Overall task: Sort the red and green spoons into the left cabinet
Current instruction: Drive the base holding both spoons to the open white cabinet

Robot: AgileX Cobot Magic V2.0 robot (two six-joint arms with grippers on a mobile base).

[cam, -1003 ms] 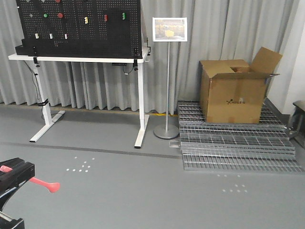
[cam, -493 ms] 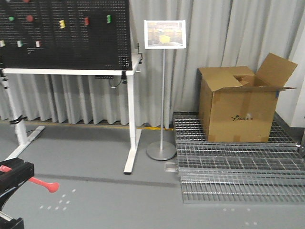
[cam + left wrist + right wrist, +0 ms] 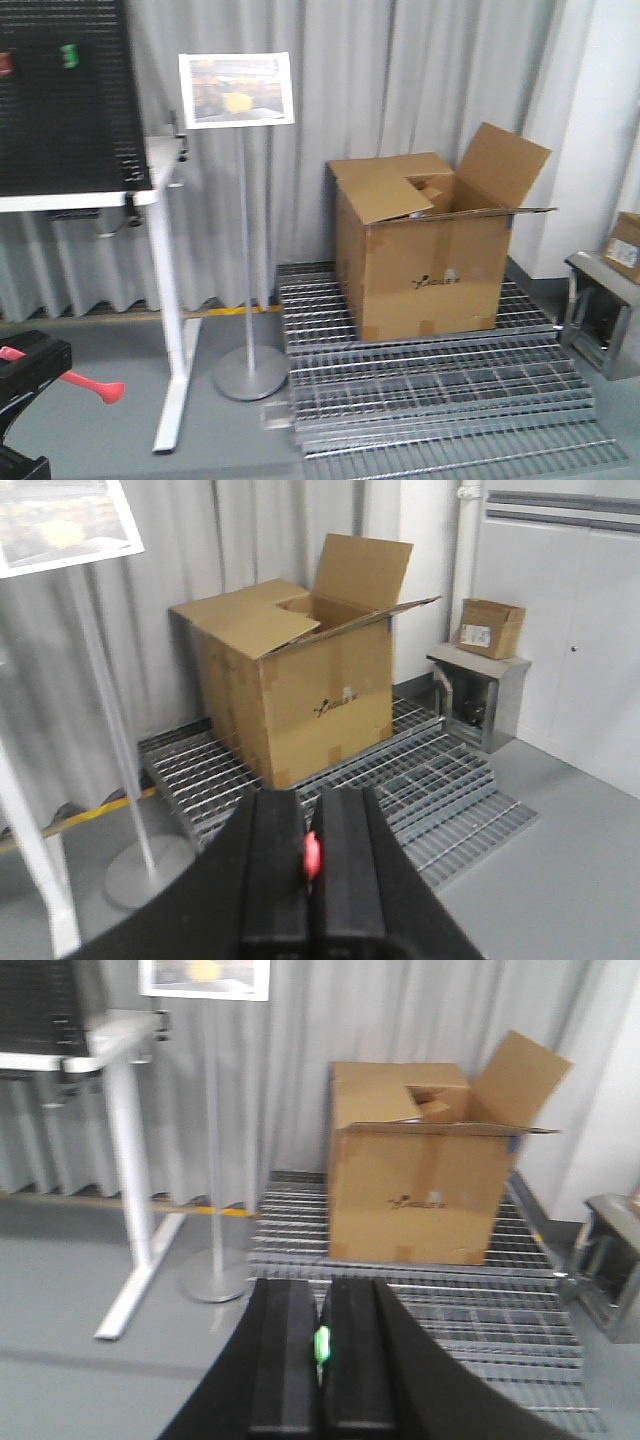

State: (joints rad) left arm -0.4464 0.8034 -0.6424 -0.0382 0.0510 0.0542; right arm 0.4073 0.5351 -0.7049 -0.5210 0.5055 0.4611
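Right now both arms are carrying rather than placing. The left gripper (image 3: 308, 818) is clamping its jaws tight onto the red spoon (image 3: 311, 852), whose bowl is sticking out to the right in the front view, and the right gripper (image 3: 320, 1305) is pinching the green spoon (image 3: 321, 1344) the same way, likely so neither slips in transit. Ahead, a cardboard box (image 3: 425, 255) is sitting on metal grating (image 3: 430, 375) right of a sign stand (image 3: 236, 90); the left cabinet is not showing in any view, so the drop-off is probably not close yet.
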